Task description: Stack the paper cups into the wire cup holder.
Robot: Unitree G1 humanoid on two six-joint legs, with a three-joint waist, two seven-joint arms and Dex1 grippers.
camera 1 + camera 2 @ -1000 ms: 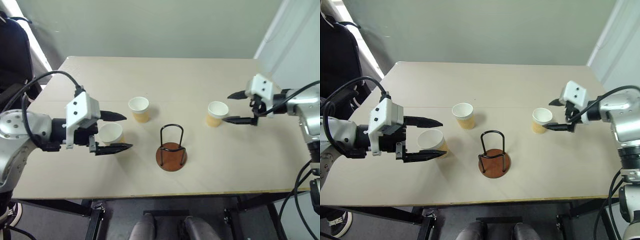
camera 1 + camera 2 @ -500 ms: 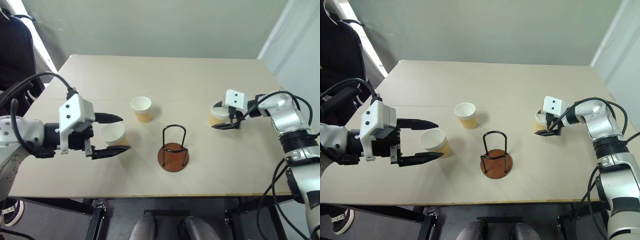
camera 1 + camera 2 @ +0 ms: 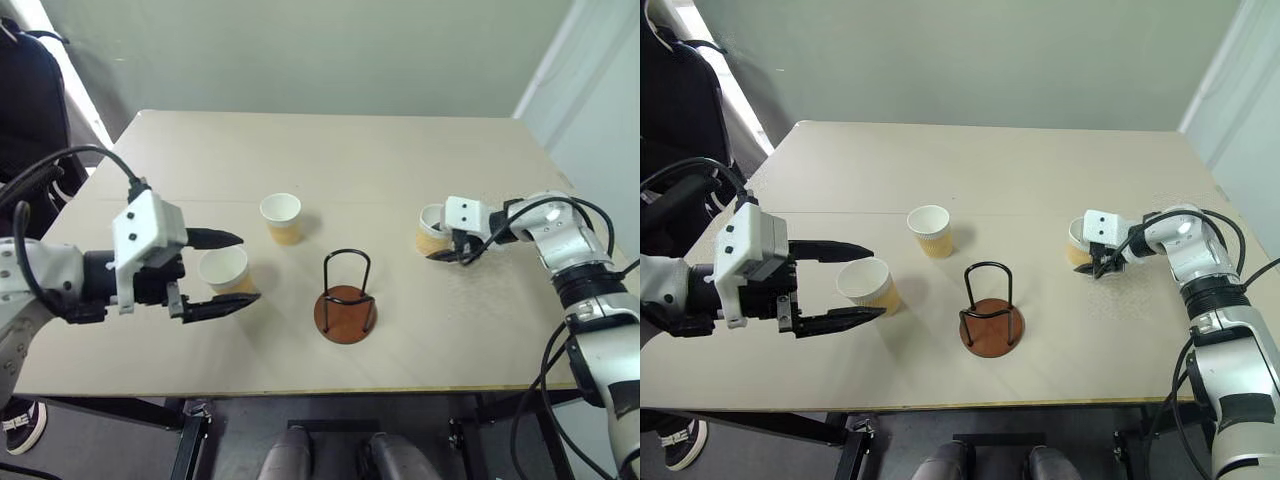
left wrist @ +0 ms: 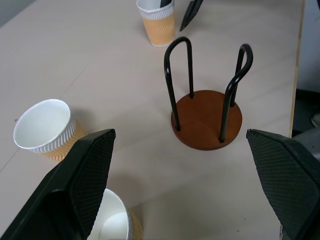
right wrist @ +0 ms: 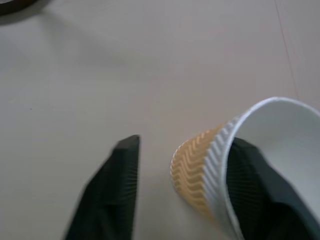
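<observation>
Three paper cups stand on the table [image 3: 330, 150]. The right cup [image 3: 430, 225] has my right gripper [image 3: 447, 248] low against it. In the right wrist view one finger [image 5: 122, 175] stands off the cup's ribbed wall [image 5: 200, 165] with a gap, and the other finger [image 5: 247, 185] lies at the cup's mouth side. My left gripper [image 3: 246, 268] hovers wide open with the left cup [image 3: 222, 267] between its fingers, untouched. The middle cup [image 3: 281, 217] stands alone. The wire cup holder [image 3: 345, 310] is upright and bare near the table's front middle, also in the left wrist view [image 4: 207, 115].
A dark chair with a bag [image 3: 25, 90] stands past the table's left edge. A pale wall panel [image 3: 590, 90] rises past the right edge. The holder is about a cup's width from the left cup.
My right gripper has dropped from beside the right cup's rim down against the cup, and its fingers have narrowed. The left gripper has stayed open in place.
</observation>
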